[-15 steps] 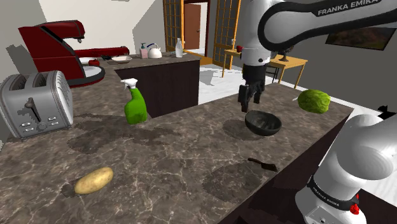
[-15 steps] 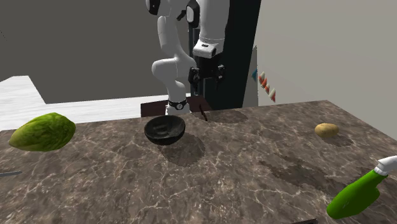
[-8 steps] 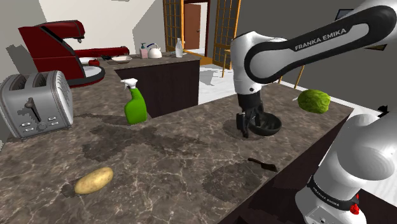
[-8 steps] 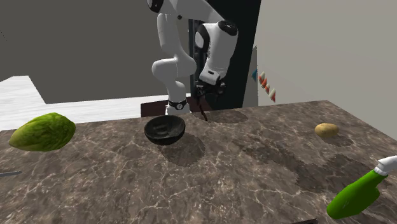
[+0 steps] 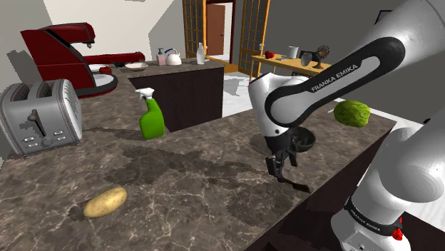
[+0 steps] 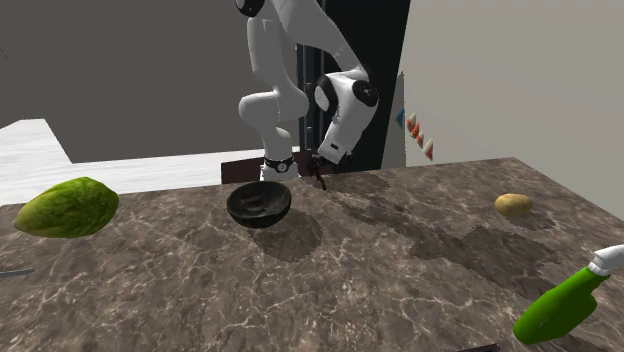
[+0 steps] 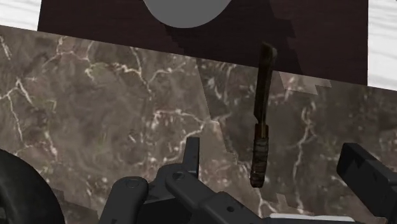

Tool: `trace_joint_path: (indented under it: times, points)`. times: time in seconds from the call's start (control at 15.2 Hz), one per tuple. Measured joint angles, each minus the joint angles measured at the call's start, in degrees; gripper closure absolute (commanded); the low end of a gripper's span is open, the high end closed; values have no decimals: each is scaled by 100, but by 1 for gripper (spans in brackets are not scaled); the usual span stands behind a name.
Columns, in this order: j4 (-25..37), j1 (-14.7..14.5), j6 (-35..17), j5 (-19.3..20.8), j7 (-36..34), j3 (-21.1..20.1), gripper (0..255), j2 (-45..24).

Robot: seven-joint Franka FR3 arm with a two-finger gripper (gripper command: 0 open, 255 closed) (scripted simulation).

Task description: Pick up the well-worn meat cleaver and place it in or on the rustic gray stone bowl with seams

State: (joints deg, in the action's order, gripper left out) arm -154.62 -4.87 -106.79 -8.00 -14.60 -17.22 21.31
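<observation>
**Jaws over the cleaver, grasp not yet made**

The meat cleaver [image 7: 261, 108] lies flat on the dark marbled worktop [image 5: 185, 178], close to the edge nearest the robot's stand, its blade end at that edge. The jaws hang low over it, spread wide. The wrapped handle lies between them and neither one touches it.

The dark stone bowl [image 6: 258, 204] stands empty near the cleaver, to its left in the second exterior view and partly behind the Franka arm [image 5: 307, 93] in the shoulder view. Further off on the worktop are a green spray bottle [image 5: 151, 118], a potato [image 5: 105, 202] and a toaster [image 5: 39, 114].

The step in hand looks like the reach to grasp. The next move probably calls for lowering until the tips nearly meet the worktop, since the cleaver lies thin and flat. The jaws would then press together across the handle. After that comes a lift and a short carry to the bowl.
</observation>
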Motion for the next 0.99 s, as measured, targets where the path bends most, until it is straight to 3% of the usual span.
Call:
trace_joint_path:
  times: [0.4,0.79,0.86,0.99]
  points:
    - [-380,-30,-504,-58,-19,-62,0,-164]
    - [-444,-30,-561,-62,-6,-60,0,-155]
    - [-445,-30,-562,-62,-6,-60,255,-155]
    - [-446,-30,-563,-62,-6,-60,255,-155]
